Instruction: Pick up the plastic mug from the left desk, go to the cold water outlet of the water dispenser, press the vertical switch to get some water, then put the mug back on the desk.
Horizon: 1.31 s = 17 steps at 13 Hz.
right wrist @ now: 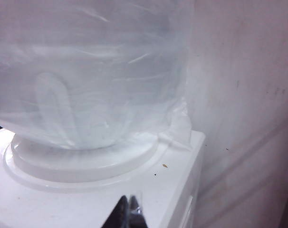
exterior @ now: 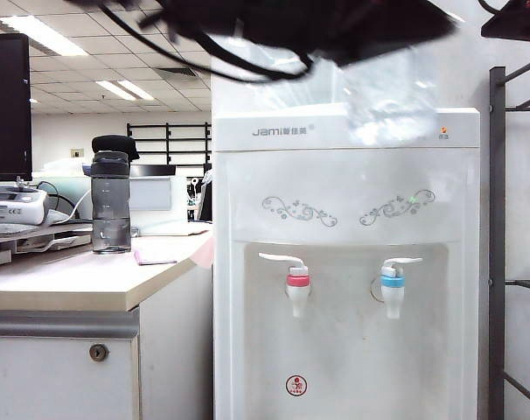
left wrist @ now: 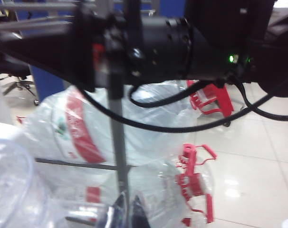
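Left claw (left wrist: 127, 213) pinched shut, held high in front of the water dispenser — right claw (right wrist: 129, 209) shut too, parked above the water dispenser (right wrist: 177, 185) — likely keeping the blue-collared tap (exterior: 392, 282) unobstructed.

Exterior camera faces water dispenser (exterior: 344, 262) front, right wrist close beside its bottle (right wrist: 87, 71); left wrist faces elsewhere

Left pincer (left wrist: 127, 211), right pincer (right wrist: 129, 213) closed.

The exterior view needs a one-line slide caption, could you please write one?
White water dispenser with red-collared and blue-collared taps beside a desk holding a grey bottle.
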Each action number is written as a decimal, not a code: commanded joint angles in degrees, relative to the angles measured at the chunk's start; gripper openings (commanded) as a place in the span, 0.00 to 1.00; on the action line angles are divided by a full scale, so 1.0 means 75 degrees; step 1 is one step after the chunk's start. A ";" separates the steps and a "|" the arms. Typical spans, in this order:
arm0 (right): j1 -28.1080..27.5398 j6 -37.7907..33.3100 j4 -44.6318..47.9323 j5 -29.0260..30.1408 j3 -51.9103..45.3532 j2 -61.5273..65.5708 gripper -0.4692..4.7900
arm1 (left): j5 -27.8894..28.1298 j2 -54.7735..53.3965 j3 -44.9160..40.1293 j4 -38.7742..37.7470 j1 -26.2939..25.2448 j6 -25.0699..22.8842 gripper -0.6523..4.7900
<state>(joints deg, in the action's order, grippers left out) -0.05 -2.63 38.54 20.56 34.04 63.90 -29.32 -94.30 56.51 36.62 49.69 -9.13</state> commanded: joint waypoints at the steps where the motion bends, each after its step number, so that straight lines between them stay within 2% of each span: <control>1: 0.0012 -0.0082 0.0090 -0.0020 0.0067 -0.0029 0.08 | -0.0006 0.0673 0.0064 -0.0003 -0.0484 -0.0216 0.11; 3: 0.0012 -0.0082 0.0035 -0.0006 0.0067 -0.0029 0.08 | 0.0017 0.1259 0.0064 -0.0262 -0.1072 -0.0539 0.11; 11: 0.0012 -0.0079 0.0038 -0.0006 0.0067 -0.0029 0.08 | 0.0000 0.1760 0.0064 -0.0545 -0.2658 -0.0595 0.11; 17: 0.0012 -0.0079 0.0038 -0.0009 0.0067 -0.0029 0.08 | 0.0020 0.1757 0.0064 -0.1081 -0.3791 -0.1387 0.11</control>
<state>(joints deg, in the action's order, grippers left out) 0.01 -3.01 38.06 20.58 34.06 63.88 -28.97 -81.89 56.51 26.09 22.30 -17.23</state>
